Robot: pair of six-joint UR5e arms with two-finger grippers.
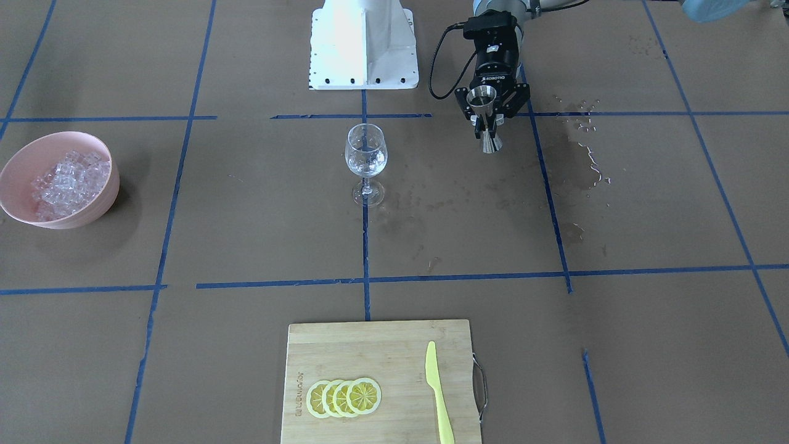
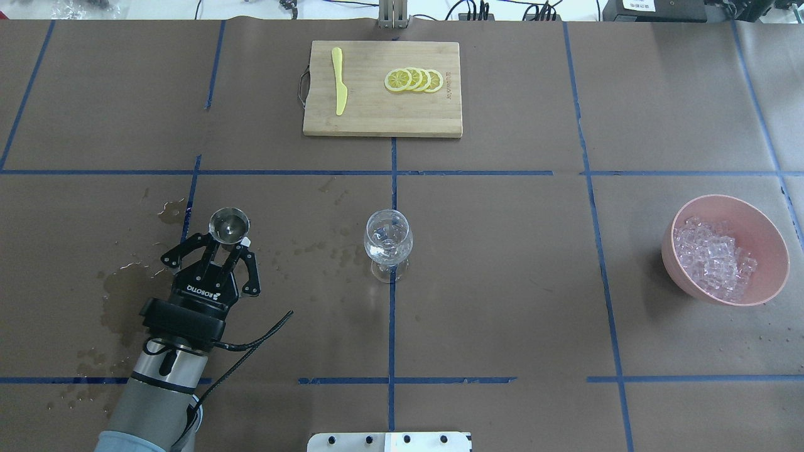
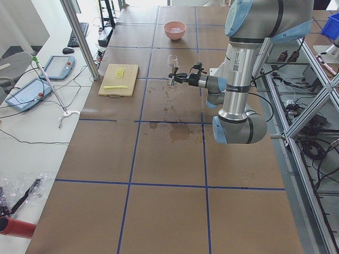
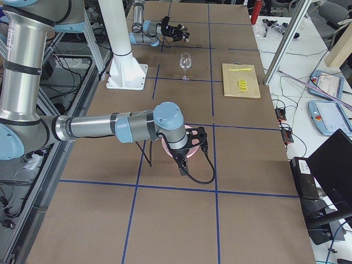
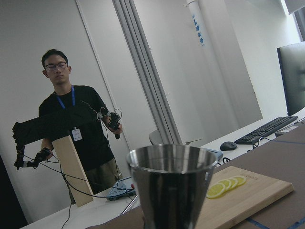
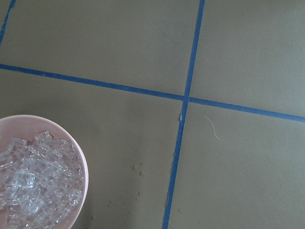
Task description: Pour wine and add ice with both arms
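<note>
My left gripper [image 2: 229, 240] is shut on a steel jigger [image 2: 229, 225], held upright above the table, left of the clear wine glass [image 2: 388, 242]. From across the table, the jigger [image 1: 484, 105] hangs between the fingers, right of the glass [image 1: 366, 157]. Its rim shows in the lower middle of the left wrist view [image 5: 171, 164]. Wine is out of view. The ice [image 2: 713, 254] lies heaped in a pink bowl [image 2: 774, 248] at the far right. My right gripper [image 4: 197, 135] shows only from the right end, by the bowl; it is open. The right wrist view shows the ice [image 6: 33, 191] lower left.
A wooden cutting board [image 2: 377, 119] with lemon slices [image 2: 414, 80] and a yellow knife [image 2: 339, 88] lies at the far edge. Wet patches [image 2: 125, 282] darken the paper around my left arm. The white base [image 1: 363, 46] stands on the near side of the glass. A person [image 5: 71, 124] stands beyond the table.
</note>
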